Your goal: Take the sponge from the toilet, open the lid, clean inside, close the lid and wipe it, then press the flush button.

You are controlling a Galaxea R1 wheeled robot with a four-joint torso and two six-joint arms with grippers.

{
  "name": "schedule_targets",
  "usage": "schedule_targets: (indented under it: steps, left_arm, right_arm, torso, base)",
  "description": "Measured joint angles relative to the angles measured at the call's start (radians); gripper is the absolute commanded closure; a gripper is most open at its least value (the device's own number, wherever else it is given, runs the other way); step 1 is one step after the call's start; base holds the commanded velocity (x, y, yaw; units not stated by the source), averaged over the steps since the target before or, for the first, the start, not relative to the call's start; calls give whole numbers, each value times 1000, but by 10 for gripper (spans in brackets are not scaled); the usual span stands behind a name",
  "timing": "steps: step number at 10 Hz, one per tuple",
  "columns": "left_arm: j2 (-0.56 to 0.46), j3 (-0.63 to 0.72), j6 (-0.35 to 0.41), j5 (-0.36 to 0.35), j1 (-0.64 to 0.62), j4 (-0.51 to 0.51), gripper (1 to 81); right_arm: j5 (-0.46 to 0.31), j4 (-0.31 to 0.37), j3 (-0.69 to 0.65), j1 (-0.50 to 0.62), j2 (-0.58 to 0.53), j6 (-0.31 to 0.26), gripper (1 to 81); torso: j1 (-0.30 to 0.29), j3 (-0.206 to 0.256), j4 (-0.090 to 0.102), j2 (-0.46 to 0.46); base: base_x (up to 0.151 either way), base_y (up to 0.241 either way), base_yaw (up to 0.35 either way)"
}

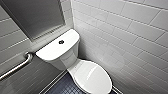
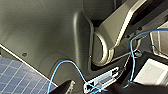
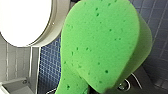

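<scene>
While the lid point(image 1: 93, 77) is down, right hand point(image 3: 106, 87) clamped on the sponge point(image 3: 100, 42).

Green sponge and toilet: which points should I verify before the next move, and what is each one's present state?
1. Bright green sponge off the white glossy ceramic toilet, close to the right wrist camera: ok.
2. Sponge gripped firmly: cannot tell.
3. Smooth white oval plastic lid shut on the bowl: ok.
4. Dark round flush button on the tank top uncovered: ok.
</scene>
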Motion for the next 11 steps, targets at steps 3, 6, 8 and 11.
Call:
schedule_targets:
  steps: [3,6,8,11]
  left_arm:
    - [30,-8,33,-5,17,13,10]
    - [64,-36,44,-5,51,19,10]
    - [97,-94,44,-10,50,20,10]
    - [156,-136,45,-12,51,41,10]
  right_arm:
    - [-125,1,2,240,66,15,811]
    - [-258,16,-77,391,205,21,811]
    - [-332,28,-160,497,312,30,811]
    - [-438,33,-280,633,406,66,811]
  torso:
    - [0,0,0,0]
    - [0,0,0,0]
    - [0,0,0,0]
    - [0,0,0,0]
  base:
    - [0,0,0]
    - [0,0,0]
    - [0,0,0]
    - [0,0,0]
